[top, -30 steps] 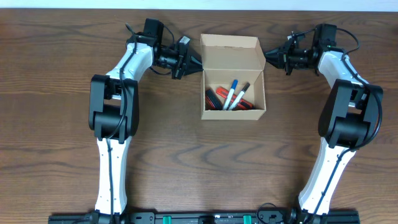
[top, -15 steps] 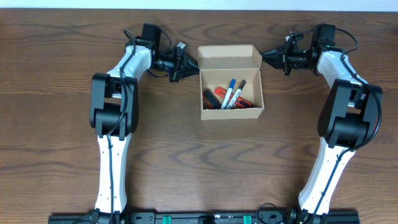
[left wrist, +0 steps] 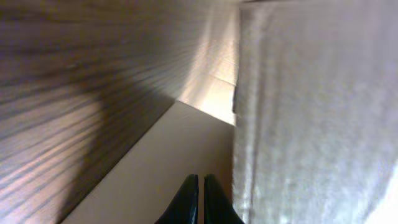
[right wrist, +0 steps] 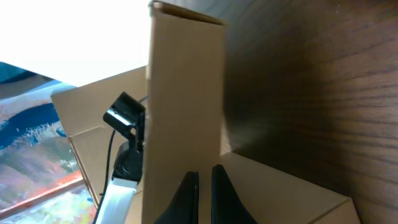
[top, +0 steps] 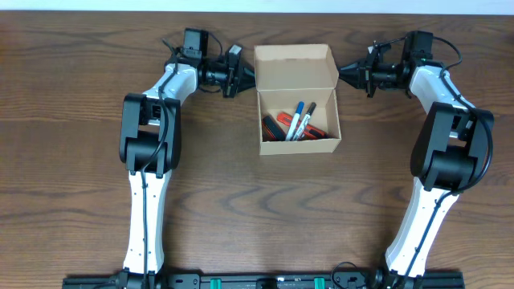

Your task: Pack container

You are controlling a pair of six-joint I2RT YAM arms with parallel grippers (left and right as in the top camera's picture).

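The container (top: pixel 299 147) is a tan cardboard box at the table's middle, with its flap lid (top: pixel 293 66) standing open at the far side. Two markers (top: pixel 294 124), blue-capped and black-capped, and red box cutters lie inside. My left gripper (top: pixel 244 76) is shut and empty, its tips against the lid's left edge. In the left wrist view the shut tips (left wrist: pixel 200 182) sit next to the cardboard wall (left wrist: pixel 311 112). My right gripper (top: pixel 344 72) is shut at the lid's right edge. In the right wrist view its tips (right wrist: pixel 204 175) rest against a cardboard panel (right wrist: pixel 186 87).
The dark wood table (top: pixel 257 209) stretches to the near side. Both arm bases stand at the near edge, with the left arm (top: pixel 148 144) and the right arm (top: pixel 450 152) reaching along either side of the box.
The box has slid a little to the left and the lid leans farther back than a moment ago. My left gripper has moved farther back along the lid's left edge. The right gripper has barely moved.
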